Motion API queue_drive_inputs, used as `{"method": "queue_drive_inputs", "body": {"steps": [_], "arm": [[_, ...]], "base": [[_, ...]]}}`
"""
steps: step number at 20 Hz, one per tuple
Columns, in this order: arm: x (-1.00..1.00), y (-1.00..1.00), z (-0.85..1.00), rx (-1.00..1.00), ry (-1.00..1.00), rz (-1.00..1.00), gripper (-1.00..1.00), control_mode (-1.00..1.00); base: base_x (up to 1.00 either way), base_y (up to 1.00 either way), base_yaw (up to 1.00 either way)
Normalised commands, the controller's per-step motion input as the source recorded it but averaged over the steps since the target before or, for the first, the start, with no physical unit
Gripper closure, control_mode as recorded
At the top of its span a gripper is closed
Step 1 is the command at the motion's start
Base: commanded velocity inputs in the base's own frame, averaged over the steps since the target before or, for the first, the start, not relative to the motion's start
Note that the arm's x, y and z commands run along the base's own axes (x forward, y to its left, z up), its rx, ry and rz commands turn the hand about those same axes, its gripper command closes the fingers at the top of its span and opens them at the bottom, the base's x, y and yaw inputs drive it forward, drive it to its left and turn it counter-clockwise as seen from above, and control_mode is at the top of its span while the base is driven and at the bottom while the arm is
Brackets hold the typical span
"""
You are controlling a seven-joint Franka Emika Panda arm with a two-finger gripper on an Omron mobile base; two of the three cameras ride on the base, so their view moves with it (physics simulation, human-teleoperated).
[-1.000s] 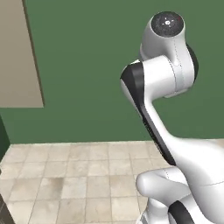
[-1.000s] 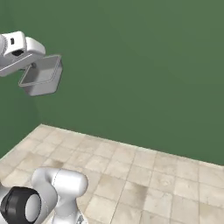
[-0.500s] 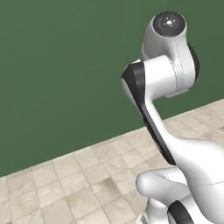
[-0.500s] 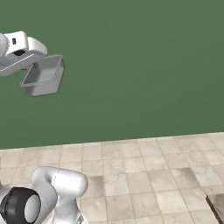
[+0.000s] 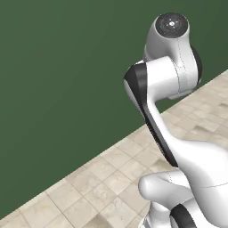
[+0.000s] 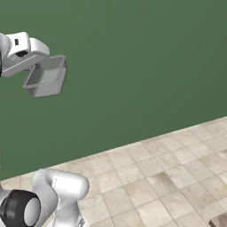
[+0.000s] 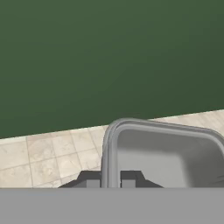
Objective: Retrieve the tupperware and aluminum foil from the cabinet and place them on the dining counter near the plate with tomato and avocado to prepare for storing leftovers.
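1. The arm (image 5: 164,89) rises folded and high at the right of the left base view, against a green wall (image 5: 67,80) and above a tiled floor (image 5: 102,187).
2. In the right base view the gripper (image 6: 33,62) sits at upper left, carrying the tupperware (image 6: 46,77) in the air, well above the floor.
3. In the hand view the fingers (image 7: 127,178) pinch the tub's near wall, one tip inside the rim and one outside; the tub hangs open side up and looks empty.
4. Judged from this, the step in hand is transit: the tub is out of the cabinet and the counter is not reached.
5. The next move calls for driving on until the counter and plate come into sight, then lowering the tub near the plate.
6. The floor ahead lies open; a brown corner (image 6: 219,220) shows at the lower right of the right base view, too little of it to name.
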Motion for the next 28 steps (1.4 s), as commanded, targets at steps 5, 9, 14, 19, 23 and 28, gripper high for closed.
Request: {"method": "queue_drive_inputs", "body": {"steps": [5, 9, 14, 19, 23, 28], "arm": [[0.0, 0.0, 0.0, 0.0, 0.0, 0.0, 1.0, 1.0], [0.0, 0.0, 0.0, 0.0, 0.0, 0.0, 1.0, 1.0], [0.0, 0.0, 0.0, 0.0, 0.0, 0.0, 1.0, 1.0], [0.0, 0.0, 0.0, 0.0, 0.0, 0.0, 1.0, 1.0], [0.0, 0.0, 0.0, 0.0, 0.0, 0.0, 1.0, 1.0], [0.0, 0.0, 0.0, 0.0, 0.0, 0.0, 1.0, 1.0]], "base": [[0.99, 0.0, -0.47], [0.79, 0.0, -0.55], [0.71, 0.0, -0.58], [0.7, 0.0, -0.59], [0.77, 0.0, -0.56], [0.93, 0.21, -0.51]]}}
